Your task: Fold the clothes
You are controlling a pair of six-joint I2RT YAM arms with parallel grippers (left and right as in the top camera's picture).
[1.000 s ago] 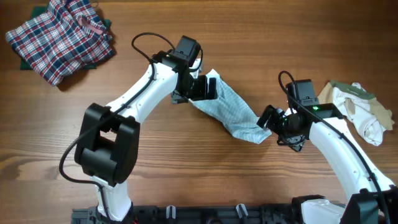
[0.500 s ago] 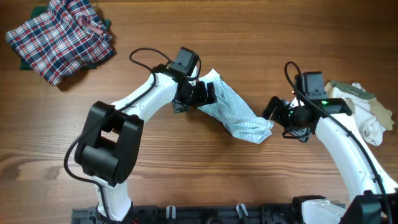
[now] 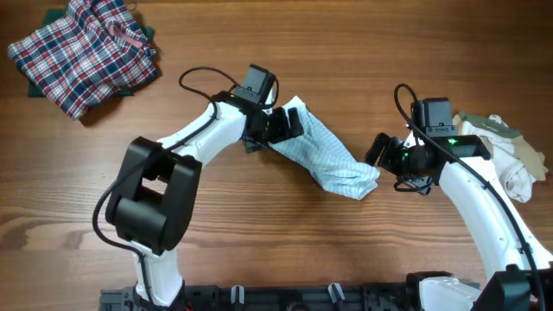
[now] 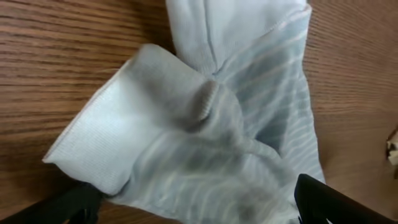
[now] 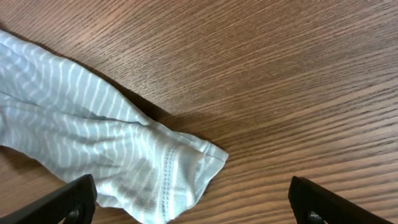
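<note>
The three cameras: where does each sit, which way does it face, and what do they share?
Overhead: above the table, looking straight down; left arm, left gripper, right arm, right gripper, the striped garment, a plaid garment, beige-white clothes.
Left wrist: on the left arm, facing down at the garment's white end; own fingertips at the bottom.
Right wrist: on the right arm, facing down at the garment's hemmed end; fingertips at the bottom.
Shared: all see the striped garment.
</note>
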